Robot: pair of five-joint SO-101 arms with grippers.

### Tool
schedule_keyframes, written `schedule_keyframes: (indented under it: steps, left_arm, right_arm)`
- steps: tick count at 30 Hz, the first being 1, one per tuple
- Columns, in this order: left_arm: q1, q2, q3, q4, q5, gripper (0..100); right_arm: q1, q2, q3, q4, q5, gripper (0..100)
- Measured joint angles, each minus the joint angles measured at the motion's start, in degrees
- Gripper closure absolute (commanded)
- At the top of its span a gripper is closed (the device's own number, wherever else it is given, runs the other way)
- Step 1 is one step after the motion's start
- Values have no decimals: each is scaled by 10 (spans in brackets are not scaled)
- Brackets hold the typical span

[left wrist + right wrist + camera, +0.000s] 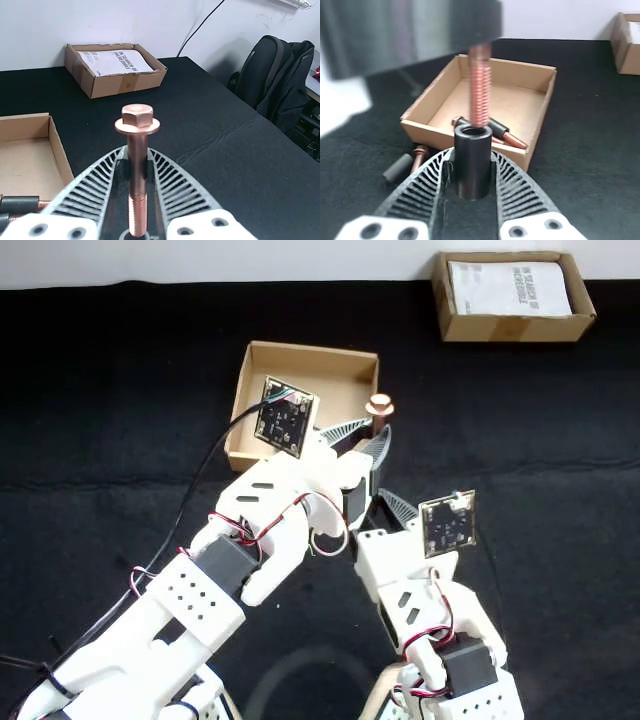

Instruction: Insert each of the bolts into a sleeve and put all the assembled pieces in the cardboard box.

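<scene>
1. We see the left claw (136, 152) clamped on the copper bolt (136, 172) at mid-shank. The head is up and the threaded end hangs free below, which leaves the threads clear to enter a bore.
2. The right claw (471, 152) is closed around the black sleeve (472, 167). It holds the sleeve upright with the bore facing up, directly under the bolt's threaded end (480, 85). The tip sits right at the sleeve's mouth (we cannot tell whether it has entered yet).
3. Both parts are held in the air just beside the cardboard box (427, 131). We judge this keeps the carry short once they are joined.
4. The box already holds assembled pieces (496, 131). A loose sleeve (397, 168) and a loose bolt (418, 152) lie on the table (100, 390) just outside its wall, so the task is partly done.
5. In the high view, the left arm (250, 530) stretches forward from the near left. The right arm (420, 590) is folded shorter beside it, with its claw tucked in beneath the left one.
6. We judge the insertion to be the step in hand. It calls for the bolt to stay in line with the bore, because a tilt could catch the threads on the rim.
</scene>
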Motion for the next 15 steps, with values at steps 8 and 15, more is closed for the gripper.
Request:
schedule_keyframes:
  steps: [8, 15]
  left_arm:
    - [0, 0, 0, 0, 0, 992]
    - [0, 2, 0, 0, 0, 992]
  right_arm:
    - [18, 0, 0, -1, 0, 991]
    - [-3, 0, 0, -1, 0, 991]
